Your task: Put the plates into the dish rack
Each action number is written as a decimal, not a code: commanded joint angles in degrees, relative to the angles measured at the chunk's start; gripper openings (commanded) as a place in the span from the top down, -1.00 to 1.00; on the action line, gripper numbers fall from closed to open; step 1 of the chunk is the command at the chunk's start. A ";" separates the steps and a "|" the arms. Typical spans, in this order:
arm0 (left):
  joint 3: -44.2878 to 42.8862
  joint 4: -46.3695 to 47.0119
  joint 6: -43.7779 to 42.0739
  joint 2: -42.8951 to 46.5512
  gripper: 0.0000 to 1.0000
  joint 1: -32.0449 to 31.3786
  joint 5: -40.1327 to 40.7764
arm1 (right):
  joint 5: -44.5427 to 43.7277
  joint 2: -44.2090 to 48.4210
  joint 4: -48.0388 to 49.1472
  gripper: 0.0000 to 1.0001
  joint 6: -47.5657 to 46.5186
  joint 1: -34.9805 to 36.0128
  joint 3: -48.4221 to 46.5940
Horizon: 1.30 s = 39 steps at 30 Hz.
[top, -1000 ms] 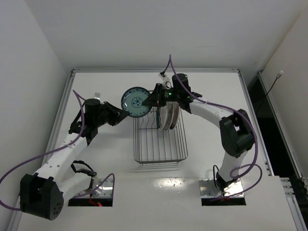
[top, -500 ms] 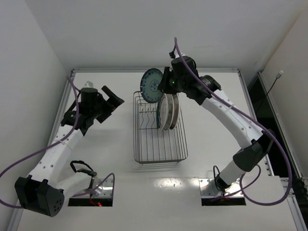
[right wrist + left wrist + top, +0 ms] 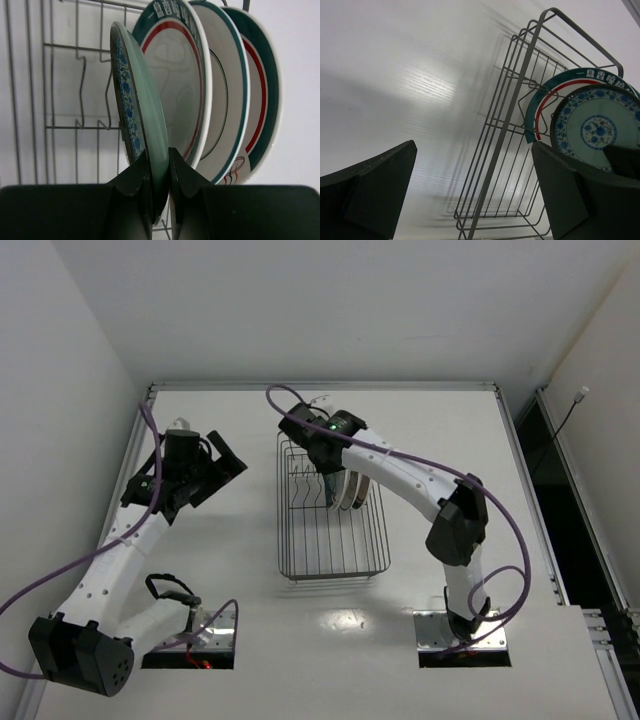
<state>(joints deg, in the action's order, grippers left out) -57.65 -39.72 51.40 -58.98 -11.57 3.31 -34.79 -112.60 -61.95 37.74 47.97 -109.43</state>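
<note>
As the bench (image 3: 450,420) is read from left to right, the following items are recorded.

Item 1: left gripper (image 3: 230,452). It is held raised over the bare white surface, well apart from the dish rack's left side. Its jaws are spread wide and nothing is gripped. In the left wrist view, both dark fingers (image 3: 375,180) are seen at the lower corners, with the rack framed between them.

Item 2: dish rack (image 3: 283,510). This dark wire basket has rounded corners and is set lengthwise at mid-bench. Upright tines are visible along its floor. The near portion is unoccupied, and all plates are grouped at the far end.

Item 3: teal patterned plate (image 3: 132,100). It is small, with a pale green face and a blue floral rim. It is stood on edge at the left of the plate row, just beside its neighbour. Whether its lower edge is seated on the wires cannot be told.

Item 4: right gripper (image 3: 159,165). It is lowered over the rack's far end and clamped narrowly on the teal plate's near rim.

Item 5: three larger plates. A green-and-red banded plate (image 3: 175,75), a white plate with dark rim line (image 3: 227,100) and a second banded plate (image 3: 262,100) are stood upright in the rack, closely overlapped.
</note>
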 commanded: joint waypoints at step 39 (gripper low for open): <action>-2.20 0.78 -9.99 -3.15 -0.98 5.25 6.44 | 6.67 16.87 12.64 -0.10 -13.47 -2.43 8.85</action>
<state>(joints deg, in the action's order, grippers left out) -56.80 -41.45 43.72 -61.54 -7.05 8.08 -24.75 -103.22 -50.72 28.47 45.87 -103.13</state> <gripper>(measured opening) 0.992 0.546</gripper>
